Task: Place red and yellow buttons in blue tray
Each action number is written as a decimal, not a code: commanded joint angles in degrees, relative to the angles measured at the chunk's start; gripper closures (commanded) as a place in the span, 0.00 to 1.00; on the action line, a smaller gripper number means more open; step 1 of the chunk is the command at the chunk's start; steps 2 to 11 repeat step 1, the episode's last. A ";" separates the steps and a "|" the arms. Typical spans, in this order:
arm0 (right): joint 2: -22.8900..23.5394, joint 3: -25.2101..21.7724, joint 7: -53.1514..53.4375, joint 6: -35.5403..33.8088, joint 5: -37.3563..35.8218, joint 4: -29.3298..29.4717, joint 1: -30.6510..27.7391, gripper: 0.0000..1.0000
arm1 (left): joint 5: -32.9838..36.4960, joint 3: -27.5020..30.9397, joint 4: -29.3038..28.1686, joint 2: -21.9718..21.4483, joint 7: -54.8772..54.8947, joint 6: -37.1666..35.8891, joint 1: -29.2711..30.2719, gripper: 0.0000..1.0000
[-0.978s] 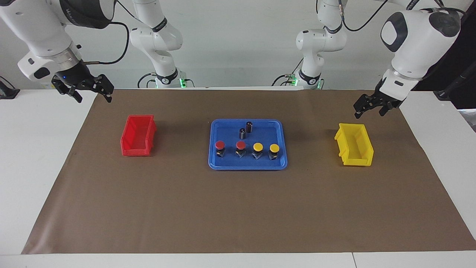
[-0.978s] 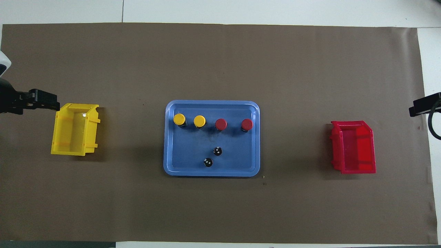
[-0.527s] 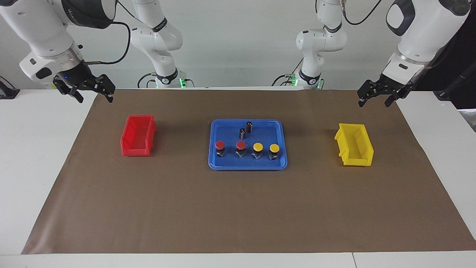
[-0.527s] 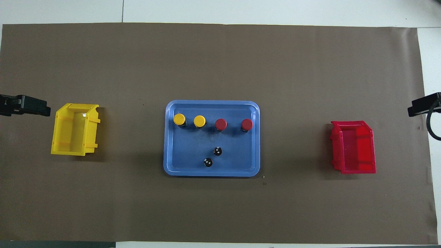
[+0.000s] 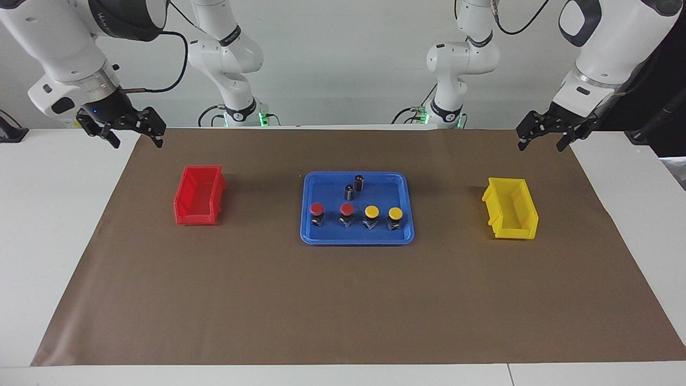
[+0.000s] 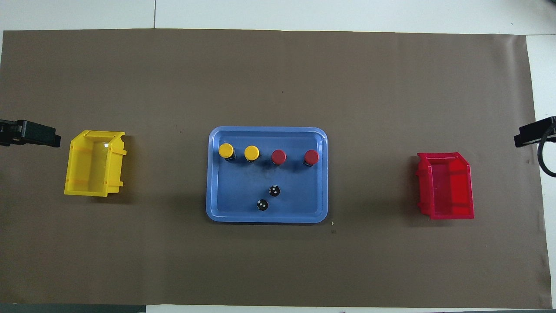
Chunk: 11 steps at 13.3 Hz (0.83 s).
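Facing view. Blue tray (image 5: 357,236) at mid-table on the brown paper mat (image 5: 343,300). All four buttons stand upright in it in one row along the edge farther from the robots: two red buttons (image 5: 317,208) (image 5: 347,208) toward the right arm's end, two yellow buttons (image 5: 371,212) (image 5: 395,213) toward the left arm's end. Sorted by colour, caps up, so the placing looks finished. Two dark capless cylinders (image 5: 359,182) (image 5: 349,192) also stand in the tray, nearer the robots. Red bin (image 5: 199,195) and yellow bin (image 5: 510,208) sit well apart from the tray and look empty. Right gripper (image 5: 122,128) hangs over the mat's corner at its own end, fingers apart, holding nothing. Left gripper (image 5: 552,130) likewise over its corner, fingers apart, empty. Both parked clear of the work, probably waiting.

Overhead view. Same row in the tray (image 6: 267,217); buttons well spaced, none touching. Only the tip of each gripper shows at the frame edges, left gripper (image 6: 30,132) just beside the yellow bin (image 6: 93,163), right gripper (image 6: 536,130) near the red bin (image 6: 447,184).
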 commanded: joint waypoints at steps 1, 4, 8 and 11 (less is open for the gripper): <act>-0.85 0.19 -0.40 -0.18 -0.20 -0.82 -0.10 0.00 | 0.58 -0.34 1.60 0.63 1.43 -1.82 0.69 0.00; -0.85 0.19 -0.40 -0.18 -0.20 -0.82 -0.10 0.00 | 0.58 -0.34 1.60 0.63 1.43 -1.82 0.69 0.00; -0.85 0.19 -0.40 -0.18 -0.20 -0.82 -0.10 0.00 | 0.58 -0.34 1.60 0.63 1.43 -1.82 0.69 0.00; -0.85 0.19 -0.40 -0.18 -0.20 -0.82 -0.10 0.00 | 0.58 -0.34 1.60 0.63 1.43 -1.82 0.69 0.00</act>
